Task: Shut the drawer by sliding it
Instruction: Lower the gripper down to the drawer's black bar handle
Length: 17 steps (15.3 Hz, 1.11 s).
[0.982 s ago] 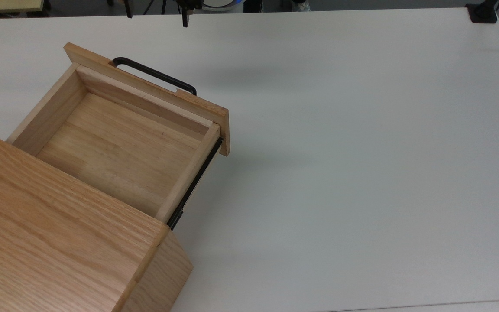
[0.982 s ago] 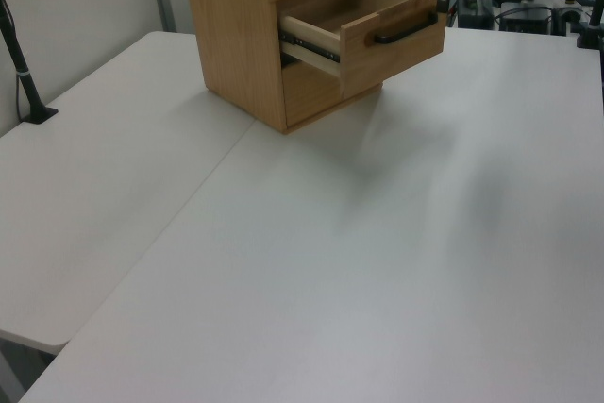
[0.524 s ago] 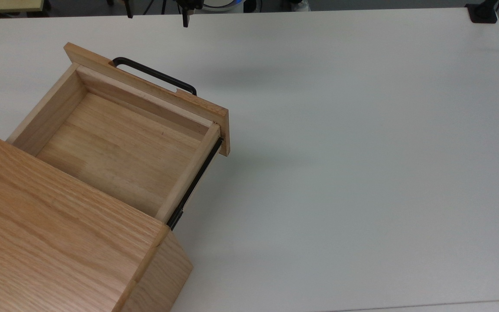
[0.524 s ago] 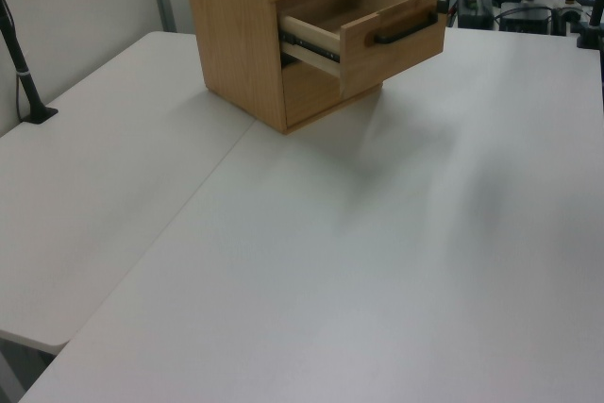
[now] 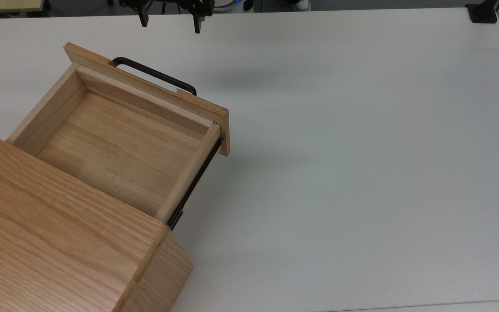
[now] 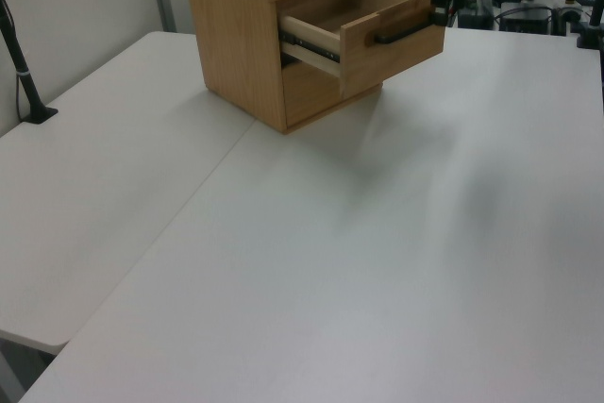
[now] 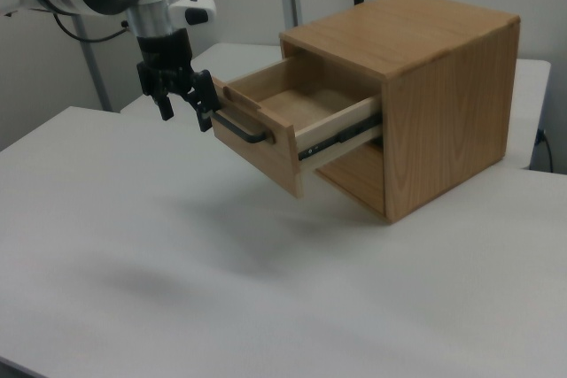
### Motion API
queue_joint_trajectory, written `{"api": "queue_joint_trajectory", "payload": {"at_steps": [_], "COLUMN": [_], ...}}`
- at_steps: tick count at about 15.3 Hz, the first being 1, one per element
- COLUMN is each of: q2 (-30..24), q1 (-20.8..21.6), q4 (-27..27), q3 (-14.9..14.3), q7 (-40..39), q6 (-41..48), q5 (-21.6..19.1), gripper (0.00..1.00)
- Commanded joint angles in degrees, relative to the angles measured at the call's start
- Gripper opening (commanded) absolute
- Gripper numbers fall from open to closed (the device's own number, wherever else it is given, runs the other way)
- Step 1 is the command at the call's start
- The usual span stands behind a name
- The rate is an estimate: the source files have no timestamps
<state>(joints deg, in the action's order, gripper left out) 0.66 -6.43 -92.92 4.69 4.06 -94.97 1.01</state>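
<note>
One light oak wooden drawer (image 5: 115,143) stands pulled out; at its 12 o'clock hangs the black two-finger gripper (image 5: 170,21), spread wide.

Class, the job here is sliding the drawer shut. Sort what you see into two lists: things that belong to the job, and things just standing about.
Belongs to the job:
drawer, pulled out and empty
handle on its front
gripper, open, beside the handle
cabinet that takes the drawer

Just standing about:
table
black clamp at the table's corner
</note>
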Motion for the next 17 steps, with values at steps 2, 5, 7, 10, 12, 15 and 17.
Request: {"api": "queue_joint_trajectory", "payload": {"at_steps": [2, 5, 7, 10, 12, 15, 17], "q2": [1.3, 2.5, 4.1, 5.2, 5.3, 5.5, 5.8], "q1": [0.9, 1.1, 1.4, 1.6, 1.6, 1.2, 1.2], "q4": [-1.6, -1.6, -1.6, -1.6, -1.2, -0.9, -0.6], "q3": [-0.8, -0.7, -0.5, -0.3, -0.3, -0.4, -0.4], "q7": [0.6, 5.7, 13.1, 20.5, 21.4, 27.5, 27.9], "q6": [-3.4, -6.7, -11.2, -14.9, -15.3, -19.5, -21.0], "q5": [-1.0, -1.3, -1.3, -1.3, -1.2, -0.1, 1.5], "gripper": [0.75, 0.18, 0.01, 0.00, 0.00, 0.00, 0.00]}}
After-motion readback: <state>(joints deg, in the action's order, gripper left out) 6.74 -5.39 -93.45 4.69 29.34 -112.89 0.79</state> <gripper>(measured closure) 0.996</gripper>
